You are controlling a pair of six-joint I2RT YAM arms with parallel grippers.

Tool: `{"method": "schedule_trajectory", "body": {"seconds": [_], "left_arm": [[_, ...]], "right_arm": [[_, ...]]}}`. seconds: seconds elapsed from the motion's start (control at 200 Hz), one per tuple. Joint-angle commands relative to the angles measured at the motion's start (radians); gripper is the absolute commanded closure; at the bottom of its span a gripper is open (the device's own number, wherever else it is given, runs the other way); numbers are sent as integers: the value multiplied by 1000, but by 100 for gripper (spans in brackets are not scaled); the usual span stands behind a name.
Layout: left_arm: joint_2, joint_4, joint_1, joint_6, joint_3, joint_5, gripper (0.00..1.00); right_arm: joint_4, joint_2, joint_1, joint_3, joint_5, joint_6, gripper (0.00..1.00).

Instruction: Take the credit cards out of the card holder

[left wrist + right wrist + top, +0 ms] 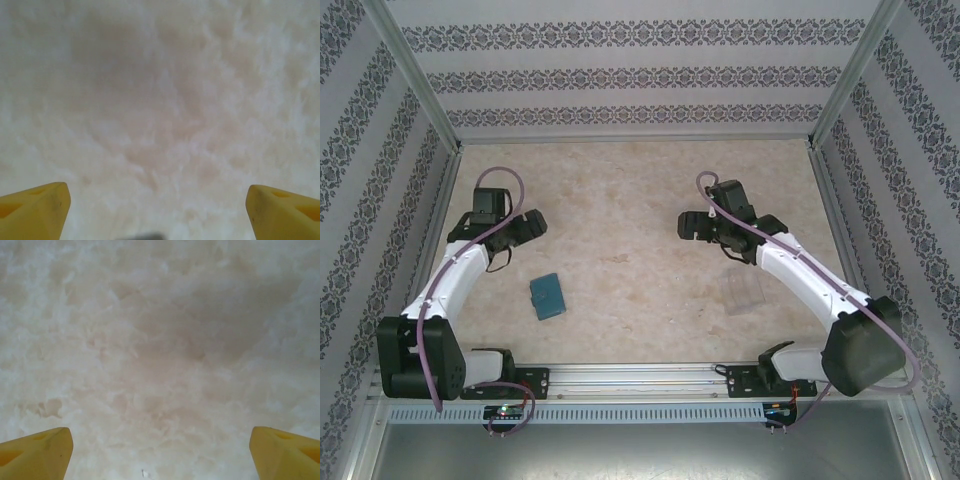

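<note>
Nearest, the two bases sit bolted at the table's (640, 190) near edge, the left arm (448, 282) reaching up along the left side. The left gripper (532, 225) hangs above bare marbled surface in the left half, its yellow fingers (37, 212) spread wide with nothing between them. The card holder (548, 296), teal and folded shut, lies flat and slightly skewed nearer the near edge, just right of the left arm and apart from both grippers. The right gripper (688, 227) points left from the right half, its fingers (285, 452) also wide apart and empty. A faint clear rectangular outline (742, 290) lies beside the right arm (805, 275); I cannot tell what it is.
</note>
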Motion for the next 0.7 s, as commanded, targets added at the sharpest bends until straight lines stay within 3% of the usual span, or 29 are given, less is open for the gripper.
{"method": "schedule_trajectory", "body": {"seconds": [0.0, 0.19, 0.42, 0.555, 0.694], "left_arm": [[-12, -149, -28, -38, 6, 58, 12], [-12, -197, -42, -53, -27, 96, 15], [-13, -291, -42, -5, -15, 90, 15], [-6, -366, -42, 44, 50, 74, 14], [9, -400, -42, 100, 108, 53, 14]], "right_arm": [[-132, 26, 7, 50, -9, 35, 9], [-282, 48, -2, 75, 21, 66, 15], [-360, 20, -4, 16, 61, 104, 49], [-370, 29, -13, -31, 67, 89, 63], [-389, 38, -30, -64, 96, 76, 68]]}}
